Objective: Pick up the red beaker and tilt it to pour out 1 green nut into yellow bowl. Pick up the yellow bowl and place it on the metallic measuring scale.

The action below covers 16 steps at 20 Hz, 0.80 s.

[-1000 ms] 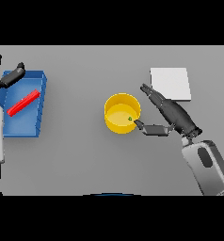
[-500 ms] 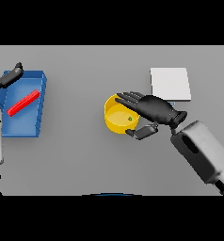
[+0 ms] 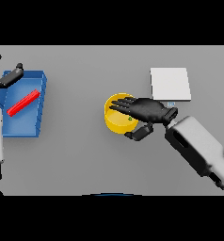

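The right hand (image 3: pixel 144 110) lies across the round yellow bowl (image 3: pixel 115 120) on the grey bench (image 3: pixel 85 155), fingers over the rim and thumb curled beneath its near wall, apparently moving to grasp it for lifting toward the flat metallic measuring scale (image 3: pixel 169 84). Half a second earlier, hand and bowl looked nearly the same. A green nut (image 3: pixel 130 119) sits inside. The left hand (image 3: pixel 5 77) hovers relaxed beside the blue tray (image 3: pixel 29 123) holding the red beaker (image 3: pixel 23 102).

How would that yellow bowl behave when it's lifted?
The bowl looks small, shallow and rigid, so probably light and stiff. Its wide base suggests little tipping. The right hand spans its rim, and the green nut inside might slide.
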Tool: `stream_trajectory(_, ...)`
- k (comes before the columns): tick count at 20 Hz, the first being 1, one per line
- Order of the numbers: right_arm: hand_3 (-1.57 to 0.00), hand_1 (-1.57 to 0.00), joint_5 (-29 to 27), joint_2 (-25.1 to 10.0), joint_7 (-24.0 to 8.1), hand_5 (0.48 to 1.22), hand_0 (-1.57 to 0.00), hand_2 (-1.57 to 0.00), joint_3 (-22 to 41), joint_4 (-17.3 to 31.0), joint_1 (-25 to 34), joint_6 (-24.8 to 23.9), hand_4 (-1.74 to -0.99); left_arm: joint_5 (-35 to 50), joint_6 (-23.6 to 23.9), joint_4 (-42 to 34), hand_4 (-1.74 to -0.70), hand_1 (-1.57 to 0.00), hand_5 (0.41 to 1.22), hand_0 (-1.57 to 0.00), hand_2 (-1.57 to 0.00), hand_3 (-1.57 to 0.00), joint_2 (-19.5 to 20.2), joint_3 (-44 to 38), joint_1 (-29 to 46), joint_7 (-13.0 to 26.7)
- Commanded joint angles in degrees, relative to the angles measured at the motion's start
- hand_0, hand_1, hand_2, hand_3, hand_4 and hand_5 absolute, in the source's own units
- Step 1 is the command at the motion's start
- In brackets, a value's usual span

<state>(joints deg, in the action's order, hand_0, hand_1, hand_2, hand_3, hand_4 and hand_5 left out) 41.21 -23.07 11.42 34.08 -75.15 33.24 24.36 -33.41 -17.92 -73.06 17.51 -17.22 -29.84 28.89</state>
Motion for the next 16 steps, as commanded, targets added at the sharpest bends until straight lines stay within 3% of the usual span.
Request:
stream_trajectory(1, 0.0, 0.0, 0.6, -0.3, 0.5, 0.669, 0.0, 0.0, 0.5, 0.4, 0.2, -0.1, -1.249, 0.0, 0.1, -0.2, -0.8, 0.0, 0.725, 0.0, 0.0, 0.0, -0.3, 0.0, 0.2, 0.3)
stream_trajectory(7, 0.0, 0.0, 1.4, 0.9, 0.8, 0.696, 0.0, 0.0, 2.4, 3.7, 1.3, 1.6, -1.277, 0.1, -0.2, -0.8, -0.8, 0.0, 0.723, 0.0, 0.0, 0.0, -0.2, 0.0, -0.5, 1.2)
stream_trajectory(13, -0.04, 0.0, 2.2, 2.5, 2.6, 0.721, 0.0, -0.02, 3.2, 8.1, 3.1, -0.1, -1.289, -0.1, -0.3, -1.7, -0.79, 0.0, 0.729, 0.0, 0.0, 0.0, -0.5, 0.4, 0.0, 1.1)
stream_trajectory(16, -0.12, -0.01, 1.9, 3.1, 2.0, 0.8, 0.0, -0.08, 3.0, 8.5, 2.2, -0.4, -1.333, 0.0, -0.5, -2.1, -0.79, 0.0, 0.732, 0.0, 0.0, 0.0, -0.2, 0.1, -0.3, 2.1)
